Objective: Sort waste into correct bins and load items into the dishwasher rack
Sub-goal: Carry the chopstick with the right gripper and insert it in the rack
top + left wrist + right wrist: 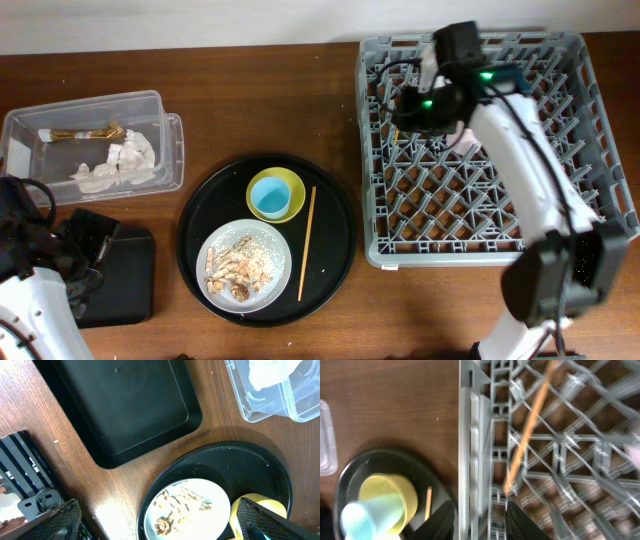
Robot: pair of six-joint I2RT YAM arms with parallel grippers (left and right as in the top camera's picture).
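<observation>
- My right gripper (480, 510) hangs over the near wall of the dishwasher rack (475, 435), fingers parted to a middling gap with nothing between them.
- One chopstick (530, 425) lies slantwise across the grid, running away ahead of my fingers. Its near end sits just beside the tip of my rack-side finger; whether they touch I cannot tell.
- To finish this step well, I judge I should rise straight up, so that fingertip does not catch the stick's end and tip it through the grid.
- The second chopstick (306, 243) lies on the round black tray (335, 215), beyond the rack wall on my outer finger's side.
- My left gripper (155, 510) is spread wide and empty, with the plate (217, 495) off to one side, not beneath it.
</observation>
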